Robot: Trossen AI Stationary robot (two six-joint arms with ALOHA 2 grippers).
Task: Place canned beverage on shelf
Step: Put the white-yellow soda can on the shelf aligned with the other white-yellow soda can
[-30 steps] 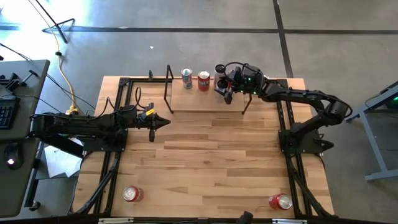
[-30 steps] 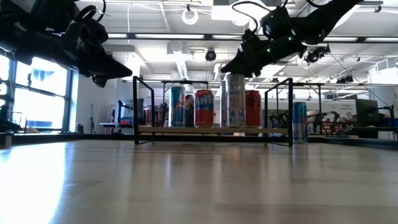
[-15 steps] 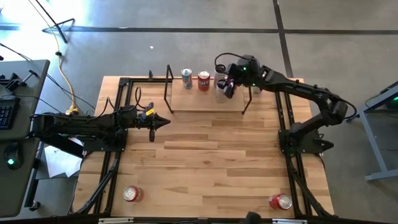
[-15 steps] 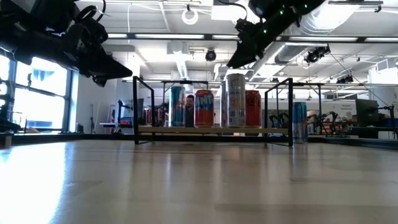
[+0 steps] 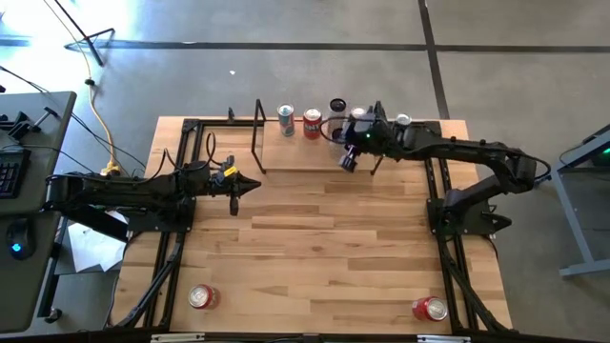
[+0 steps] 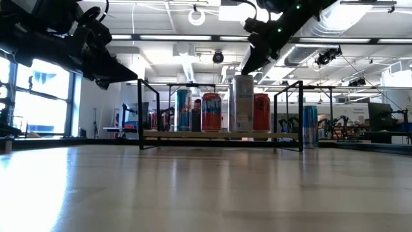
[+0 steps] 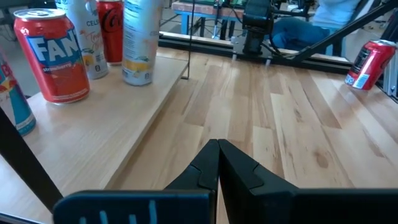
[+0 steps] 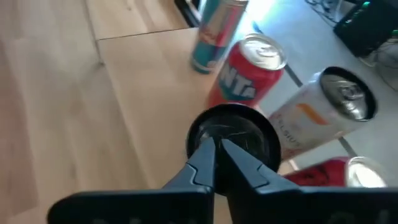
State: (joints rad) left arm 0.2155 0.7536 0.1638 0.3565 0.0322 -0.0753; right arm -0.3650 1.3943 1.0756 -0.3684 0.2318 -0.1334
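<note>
Since the right gripper (image 5: 348,160) hangs above the right part of the shelf (image 5: 295,154) with its fingers pinched together on nothing, the cans below it stand free: a red Fanta can (image 8: 245,78), a tall white can (image 8: 320,115) and others are upright in a row along the plank's far side. Three more drinks wait on the table (image 5: 315,238), a near-left red can (image 5: 201,296) and a near-right red can (image 5: 429,309), both well apart from the shelf, and a can just right of it. Such a can is probably thin-walled aluminium: stiff enough while full and fairly heavy for its size, but smooth and slippery, and it could dent under a hard squeeze. The safest hold looks to be across the round body at about mid-height, jaws square to the sides, not at the rim or the tapered top. The left gripper (image 5: 236,188) waits over the table's left middle, its fingers closed and empty.
</note>
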